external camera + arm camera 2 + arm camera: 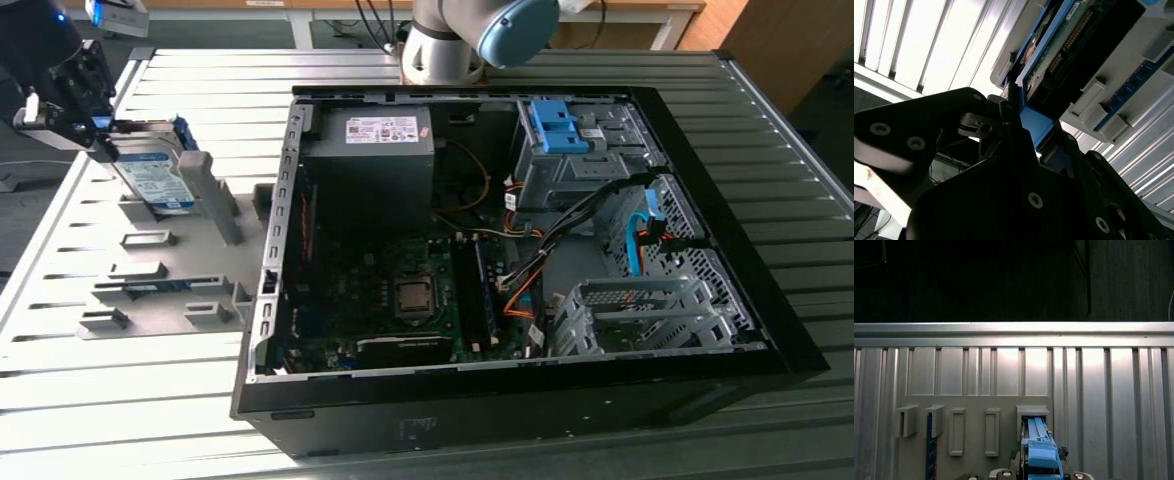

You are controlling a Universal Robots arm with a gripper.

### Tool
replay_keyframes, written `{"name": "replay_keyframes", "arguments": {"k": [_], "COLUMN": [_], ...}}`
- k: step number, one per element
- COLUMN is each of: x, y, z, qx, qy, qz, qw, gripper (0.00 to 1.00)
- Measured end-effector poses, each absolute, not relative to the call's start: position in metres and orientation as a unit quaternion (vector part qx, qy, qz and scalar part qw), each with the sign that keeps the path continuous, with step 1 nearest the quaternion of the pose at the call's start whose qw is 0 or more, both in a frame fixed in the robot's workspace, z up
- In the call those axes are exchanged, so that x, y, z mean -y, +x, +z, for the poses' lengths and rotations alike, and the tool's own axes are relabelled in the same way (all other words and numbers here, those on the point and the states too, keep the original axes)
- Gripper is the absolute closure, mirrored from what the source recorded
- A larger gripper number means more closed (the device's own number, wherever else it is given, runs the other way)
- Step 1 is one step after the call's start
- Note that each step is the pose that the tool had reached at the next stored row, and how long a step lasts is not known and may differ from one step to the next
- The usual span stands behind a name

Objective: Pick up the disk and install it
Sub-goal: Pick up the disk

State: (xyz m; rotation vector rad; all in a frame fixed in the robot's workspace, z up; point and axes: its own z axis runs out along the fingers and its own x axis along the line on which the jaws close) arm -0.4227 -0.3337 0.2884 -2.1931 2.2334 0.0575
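We note gripper (103, 148) clamped on blue edge of disk (151, 178). Disk upright at grey rack (160, 300), exterior view's left. Ribbed table (120, 400) stretches beyond rack. Open computer case (787, 350) just beside rack.

Open computer case (534, 425), grey slotted rack (167, 295)

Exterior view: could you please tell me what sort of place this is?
Probably a robotics lab bench for computer assembly: an open computer case lies on a slatted metal table, beside a grey fixture plate and the disk.
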Motion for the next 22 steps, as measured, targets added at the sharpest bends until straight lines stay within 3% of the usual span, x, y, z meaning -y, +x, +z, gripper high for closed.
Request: {"name": "replay_keyframes", "arguments": {"k": [6, 7, 13, 15, 16, 22], "x": [0.3337, 0.3337, 0.3337, 0.3337, 0.3337, 0.3337], "y": [-0.4227, -0.4227, -0.4227, -0.4227, -0.4227, -0.4227], "z": [0.2883, 0.2883, 0.2883, 0.2884, 0.2884, 0.2890], "qx": [-0.714, -0.714, -0.714, -0.714, -0.714, -0.714], "qy": [-0.700, -0.700, -0.700, -0.700, -0.700, -0.700], "qz": [0.018, 0.018, 0.018, 0.018, 0.018, 0.018], "qw": [0.006, 0.006, 0.005, 0.005, 0.005, 0.005], "gripper": [0.62, 0.55, 0.55, 0.57, 0.63, 0.64]}}
